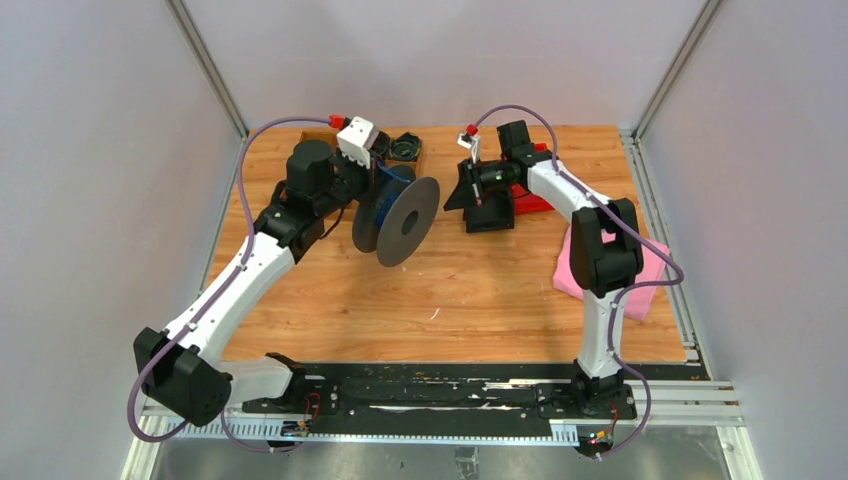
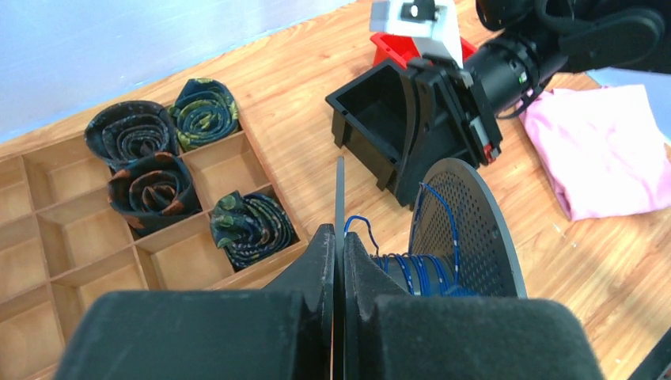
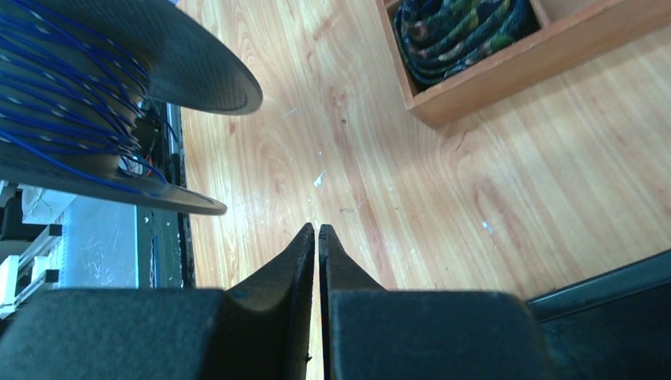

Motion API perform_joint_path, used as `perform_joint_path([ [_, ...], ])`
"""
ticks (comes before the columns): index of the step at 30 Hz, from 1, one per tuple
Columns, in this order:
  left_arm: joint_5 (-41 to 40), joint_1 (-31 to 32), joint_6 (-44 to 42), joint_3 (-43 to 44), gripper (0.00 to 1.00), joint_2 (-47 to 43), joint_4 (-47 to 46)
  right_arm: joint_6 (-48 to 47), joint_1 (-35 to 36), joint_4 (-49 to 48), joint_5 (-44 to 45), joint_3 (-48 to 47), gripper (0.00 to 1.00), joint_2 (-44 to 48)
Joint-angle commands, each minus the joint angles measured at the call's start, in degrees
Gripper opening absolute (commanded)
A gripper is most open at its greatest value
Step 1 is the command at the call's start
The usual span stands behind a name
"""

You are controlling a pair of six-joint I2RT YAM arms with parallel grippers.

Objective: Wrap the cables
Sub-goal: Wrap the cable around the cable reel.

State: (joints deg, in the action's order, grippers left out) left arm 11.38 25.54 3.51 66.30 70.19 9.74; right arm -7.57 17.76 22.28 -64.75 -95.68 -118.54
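A big grey spool (image 1: 408, 222) hangs on edge above the table's middle, with thin dark blue cables (image 1: 385, 205) wound round its core. My left gripper (image 1: 375, 175) is shut on the spool's near flange; in the left wrist view that flange's thin grey edge (image 2: 340, 190) runs up between the fingers (image 2: 358, 261). Blue cable turns (image 2: 419, 269) lie beside the perforated far flange (image 2: 467, 229), and one loose loop stands up. My right gripper (image 1: 452, 200) is to the right of the spool, apart from it. In its own view it (image 3: 317, 228) is shut with nothing in it, and the spool (image 3: 190, 63) and cables (image 3: 63, 103) are at the upper left.
A wooden compartment tray (image 2: 214, 166) with several rolled dark fabric bundles (image 2: 142, 186) lies at the back left. A black bin (image 2: 368, 119) and a red bin (image 2: 388, 49) sit under the right arm. A pink cloth (image 1: 640, 275) lies at the right.
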Motion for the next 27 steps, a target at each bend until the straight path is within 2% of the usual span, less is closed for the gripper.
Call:
perform_joint_path([
  [1, 1.99, -1.06, 4.28, 3.51, 0.00, -1.14, -3.57, -2.22, 0.46, -0.57, 0.49, 3.23, 0.05, 3.34],
  [8, 1.23, -2.09, 4.20, 3.01, 0.00, -1.20, -3.24, 0.61, -0.41, -2.77, 4.00, 6.06, 0.04, 7.25],
  [14, -2.97, -2.51, 5.83, 1.99, 0.00, -1.10, -2.74, -0.51, -1.12, -3.95, 6.18, 8.55, 0.17, 16.72],
  [18, -6.66, -2.57, 7.74, 3.08, 0.00, 0.29, -0.75, 0.03, 0.31, -4.94, 8.20, 10.24, 0.29, 23.75],
  [23, -8.78, -2.51, 10.20, 4.21, 0.00, 2.19, 1.74, 0.27, 6.40, -5.94, 13.87, 10.11, 0.41, 29.70],
  [27, -9.97, -2.51, 12.21, 4.64, 0.00, 3.24, 3.09, 0.27, 12.03, -3.90, 16.53, 5.94, 0.47, 29.12],
])
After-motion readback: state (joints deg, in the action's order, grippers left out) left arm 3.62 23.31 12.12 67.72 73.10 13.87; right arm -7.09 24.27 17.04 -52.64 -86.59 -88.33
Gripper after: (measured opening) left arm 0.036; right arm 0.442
